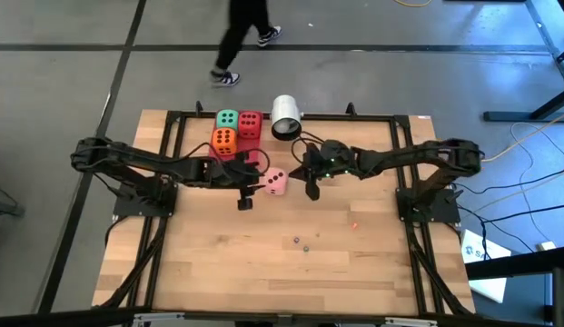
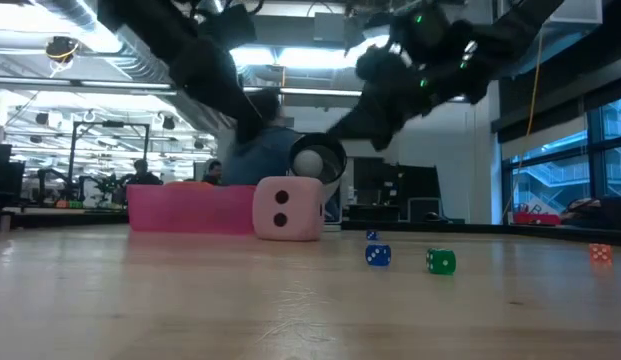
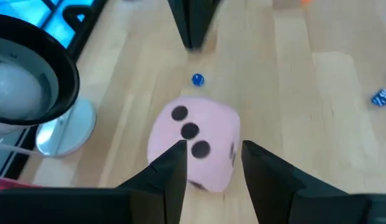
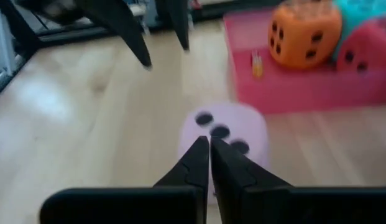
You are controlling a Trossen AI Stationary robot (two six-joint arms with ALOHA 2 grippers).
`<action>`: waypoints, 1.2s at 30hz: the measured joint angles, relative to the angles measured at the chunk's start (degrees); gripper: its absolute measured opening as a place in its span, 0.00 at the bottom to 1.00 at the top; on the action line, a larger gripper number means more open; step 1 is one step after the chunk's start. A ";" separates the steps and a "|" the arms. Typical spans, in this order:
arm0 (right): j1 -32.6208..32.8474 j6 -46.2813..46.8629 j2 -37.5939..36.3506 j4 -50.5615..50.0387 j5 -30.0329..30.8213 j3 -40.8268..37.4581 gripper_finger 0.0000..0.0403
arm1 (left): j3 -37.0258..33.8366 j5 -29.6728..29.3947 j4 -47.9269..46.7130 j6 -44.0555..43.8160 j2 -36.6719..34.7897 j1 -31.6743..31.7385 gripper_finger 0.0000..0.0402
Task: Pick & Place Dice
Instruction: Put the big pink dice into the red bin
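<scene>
Pink die (image 1: 276,183) sits on the table (image 1: 263,263) near its middle, just off the pink tray (image 1: 229,156), resting flat with a three-pip face up; a cube, so no long axis. In the low view a two-pip side faces the camera. Left gripper (image 3: 211,174) hangs right over the die, fingers apart and well above it, probably not touching. Right gripper (image 4: 209,163) sits just beside the die on the other side, fingers pressed together, holding nothing. Orange die (image 1: 223,140), green die (image 1: 227,119) and red die (image 1: 250,123) sit in the tray.
</scene>
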 joint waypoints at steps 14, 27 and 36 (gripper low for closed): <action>6.33 0.24 -11.51 -2.70 7.72 -2.91 0.05 | 11.04 -1.60 -12.04 -0.61 13.93 -4.67 0.60; 17.98 13.71 -27.18 4.81 25.78 -23.19 0.05 | 25.23 -10.67 -21.62 0.66 24.87 -8.33 0.60; 22.34 17.61 -27.16 14.03 32.05 -30.69 0.05 | 27.11 -16.89 -21.82 -0.23 24.90 -12.20 0.60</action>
